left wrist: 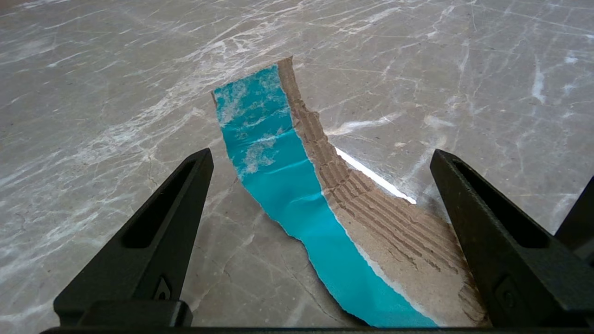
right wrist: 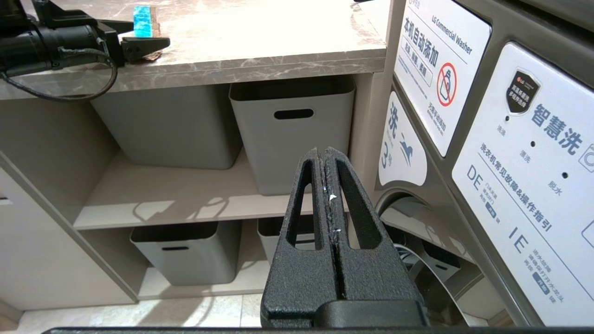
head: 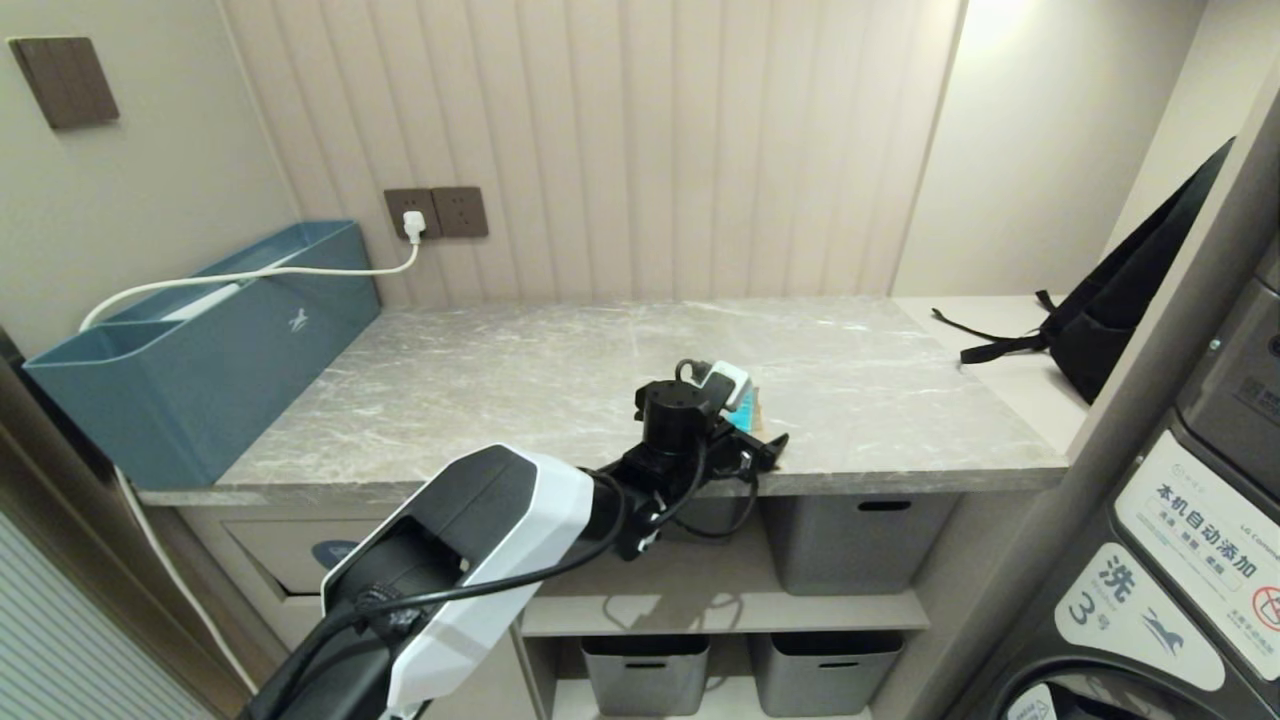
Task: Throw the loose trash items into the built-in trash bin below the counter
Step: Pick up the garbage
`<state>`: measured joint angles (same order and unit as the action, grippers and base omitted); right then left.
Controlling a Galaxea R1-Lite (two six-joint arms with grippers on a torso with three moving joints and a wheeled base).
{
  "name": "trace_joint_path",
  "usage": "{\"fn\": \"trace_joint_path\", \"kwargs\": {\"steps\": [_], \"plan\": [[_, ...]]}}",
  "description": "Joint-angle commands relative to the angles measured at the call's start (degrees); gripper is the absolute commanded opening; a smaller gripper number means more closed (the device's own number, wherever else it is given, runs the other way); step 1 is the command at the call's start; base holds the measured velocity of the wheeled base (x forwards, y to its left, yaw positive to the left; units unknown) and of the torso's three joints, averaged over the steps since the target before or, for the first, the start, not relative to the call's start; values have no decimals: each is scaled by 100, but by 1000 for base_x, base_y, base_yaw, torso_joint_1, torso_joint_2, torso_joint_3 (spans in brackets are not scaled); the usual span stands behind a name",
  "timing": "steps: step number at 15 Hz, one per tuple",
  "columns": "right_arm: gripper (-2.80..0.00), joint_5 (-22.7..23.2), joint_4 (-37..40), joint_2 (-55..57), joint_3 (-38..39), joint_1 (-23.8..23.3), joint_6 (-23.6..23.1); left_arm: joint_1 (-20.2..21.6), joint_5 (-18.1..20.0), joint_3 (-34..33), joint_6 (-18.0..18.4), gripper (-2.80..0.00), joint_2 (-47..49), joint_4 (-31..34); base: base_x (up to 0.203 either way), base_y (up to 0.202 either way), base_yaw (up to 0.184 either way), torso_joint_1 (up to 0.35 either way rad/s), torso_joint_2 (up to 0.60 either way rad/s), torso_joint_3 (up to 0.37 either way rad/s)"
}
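One loose trash item, a torn cardboard scrap [left wrist: 297, 185] with a cyan face and a brown face, lies curled on the marble counter [head: 500, 380] near its front edge. My left gripper [left wrist: 321, 155] is open around it, one finger [left wrist: 167, 222] on each side and neither touching it. In the head view the same scrap [head: 745, 408] peeks out past the left gripper [head: 750, 425]. The built-in trash bin [head: 290, 560], a beige flap with a blue oval badge, sits below the counter at the left. My right gripper [right wrist: 327, 150] hangs shut and empty, low beside the washer.
A long teal box [head: 200, 350] with a white cable over it stands at the counter's left end. A black backpack [head: 1130, 310] leans at the far right. Grey tubs [head: 850, 540] fill the shelves under the counter. A washing machine [head: 1190, 560] stands on the right.
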<state>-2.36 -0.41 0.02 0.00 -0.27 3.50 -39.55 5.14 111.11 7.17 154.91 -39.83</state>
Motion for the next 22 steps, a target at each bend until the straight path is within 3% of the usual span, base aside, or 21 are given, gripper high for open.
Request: {"fn": "trace_joint_path", "kwargs": {"steps": [1, 13, 14, 22], "plan": [[-280, -2, -2, 6, 9, 0, 2, 0, 4, -1, 13, 0, 7, -16, 0, 0, 0, 0, 0, 0], [-280, -2, -2, 6, 9, 0, 2, 8, -13, -1, 30, 0, 13, 10, 0, 0, 0, 0, 0, 0], [-280, -2, -2, 6, 9, 0, 2, 5, -11, -1, 30, -280, 5, 10, 0, 0, 0, 0, 0, 0], [-280, -2, -2, 6, 9, 0, 2, 0, -21, -1, 26, -280, -136, 124, 0, 0, 0, 0, 0, 0]]}}
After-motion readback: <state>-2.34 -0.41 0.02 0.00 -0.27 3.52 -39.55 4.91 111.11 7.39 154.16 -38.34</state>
